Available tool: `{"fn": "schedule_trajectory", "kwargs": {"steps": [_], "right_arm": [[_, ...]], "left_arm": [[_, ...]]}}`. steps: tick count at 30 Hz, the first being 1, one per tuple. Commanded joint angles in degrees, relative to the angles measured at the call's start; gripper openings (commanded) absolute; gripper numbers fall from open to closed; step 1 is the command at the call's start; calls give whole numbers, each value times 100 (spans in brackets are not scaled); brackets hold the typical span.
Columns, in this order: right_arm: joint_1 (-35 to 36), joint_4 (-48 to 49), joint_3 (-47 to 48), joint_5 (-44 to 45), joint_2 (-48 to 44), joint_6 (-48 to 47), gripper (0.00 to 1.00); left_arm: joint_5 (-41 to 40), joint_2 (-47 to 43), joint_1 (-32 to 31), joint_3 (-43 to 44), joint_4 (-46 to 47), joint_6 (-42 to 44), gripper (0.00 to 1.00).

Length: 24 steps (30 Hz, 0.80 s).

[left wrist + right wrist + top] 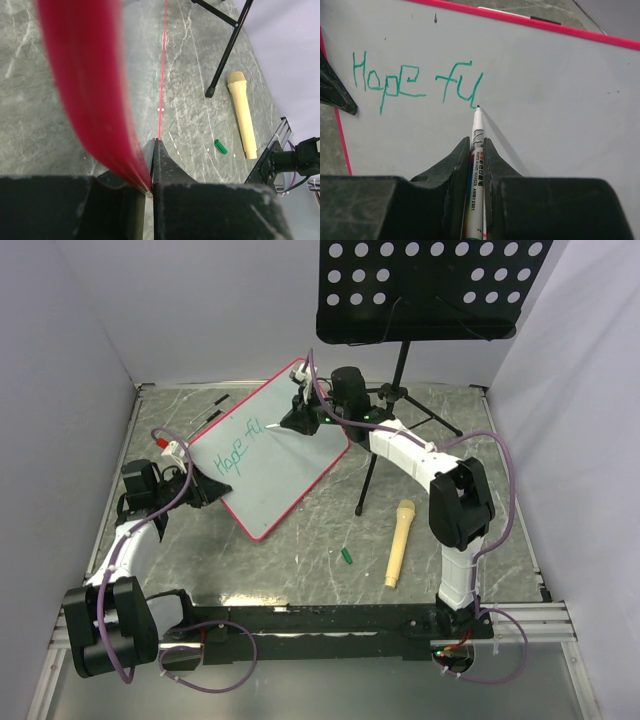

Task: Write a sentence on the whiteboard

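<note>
The whiteboard point(285, 475), white with a pink-red frame, lies tilted on the table left of centre. The sentence point(415, 82) on it reads "Hope fu" in teal strokes point(238, 445). My right gripper point(477, 142) is shut on a white marker point(476, 125) whose tip touches the board at the foot of the "u". From above, that gripper point(300, 420) hovers over the board's upper part. My left gripper point(205, 490) is shut on the board's lower left edge. In the left wrist view, the red frame point(85, 75) runs blurred into the closed jaws point(154, 145).
A black perforated music stand point(425, 285) rises at the back, its tripod legs point(375, 475) just right of the board. A beige microphone point(398, 543) and a small green cap point(346, 556) lie near the front.
</note>
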Motion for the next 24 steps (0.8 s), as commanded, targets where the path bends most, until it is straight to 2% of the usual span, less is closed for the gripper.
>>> {"fn": "schedule_trajectory", "kwargs": {"steps": [1, 10, 24], "right_arm": [[-41, 179, 420, -110, -224, 73, 0], [-41, -5, 806, -83, 128, 82, 0], [-33, -14, 763, -22, 286, 11, 0]], "left_arm": [[-73, -25, -23, 268, 267, 339, 1], [-73, -16, -32, 268, 258, 339, 1], [-82, -25, -23, 268, 258, 339, 1]]}}
